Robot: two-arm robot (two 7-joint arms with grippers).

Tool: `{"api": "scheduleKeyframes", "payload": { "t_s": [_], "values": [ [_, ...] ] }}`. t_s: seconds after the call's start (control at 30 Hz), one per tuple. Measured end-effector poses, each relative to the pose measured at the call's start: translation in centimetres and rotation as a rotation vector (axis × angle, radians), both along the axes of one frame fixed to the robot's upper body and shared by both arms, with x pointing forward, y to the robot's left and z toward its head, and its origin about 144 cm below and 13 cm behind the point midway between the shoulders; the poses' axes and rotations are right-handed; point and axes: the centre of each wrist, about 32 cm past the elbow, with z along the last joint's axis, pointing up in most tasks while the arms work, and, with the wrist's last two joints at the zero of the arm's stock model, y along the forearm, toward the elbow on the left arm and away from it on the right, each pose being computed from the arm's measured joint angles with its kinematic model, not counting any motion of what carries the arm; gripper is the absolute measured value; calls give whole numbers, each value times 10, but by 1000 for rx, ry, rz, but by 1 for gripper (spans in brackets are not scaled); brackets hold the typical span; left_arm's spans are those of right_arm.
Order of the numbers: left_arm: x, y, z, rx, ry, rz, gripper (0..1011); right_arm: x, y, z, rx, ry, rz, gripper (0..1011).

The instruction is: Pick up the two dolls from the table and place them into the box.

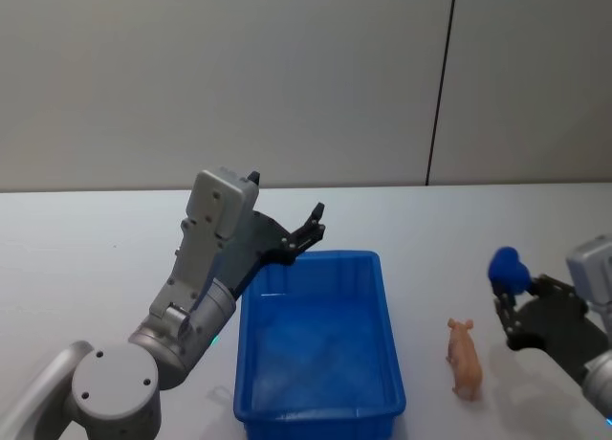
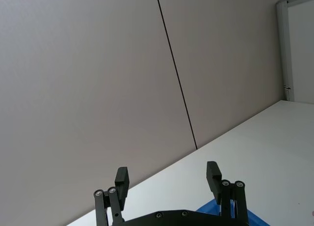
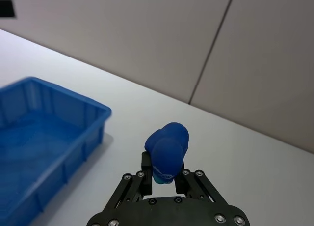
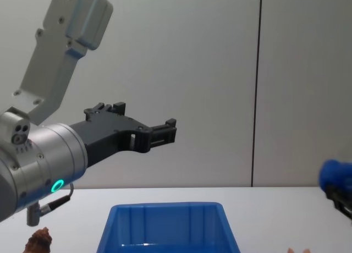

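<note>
The blue box (image 1: 316, 410) stands in the middle of the white table (image 1: 76, 258). A pale pink doll (image 1: 465, 356) lies on the table just right of the box. A reddish-brown doll (image 4: 38, 241) sits on the table left of the box. My left gripper (image 1: 311, 231) hangs open and empty in the air above the box's far left corner; its spread fingers (image 2: 121, 178) point at the wall. Right of the pink doll and a little above the table, my right gripper (image 1: 507, 285) is shut on a rounded blue toy (image 3: 167, 145).
Light grey wall panels with a dark vertical seam (image 1: 440, 86) close off the back of the table. Bare tabletop lies behind the box and at the far left.
</note>
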Motion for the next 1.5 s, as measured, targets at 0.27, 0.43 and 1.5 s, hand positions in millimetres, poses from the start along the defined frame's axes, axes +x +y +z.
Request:
{"api": "scheduleKeyframes", "payload": {
  "t_s": [0.27,0.43,1.5],
  "values": [
    [0,0,0,0,0,0,1001,10,13,11,41,-26,123,197],
    [0,0,0,0,0,0,1001,16,20,13,63,-15,194,166],
    [0,0,0,0,0,0,1001,69,86,1,124,244,552,517]
  ]
}}
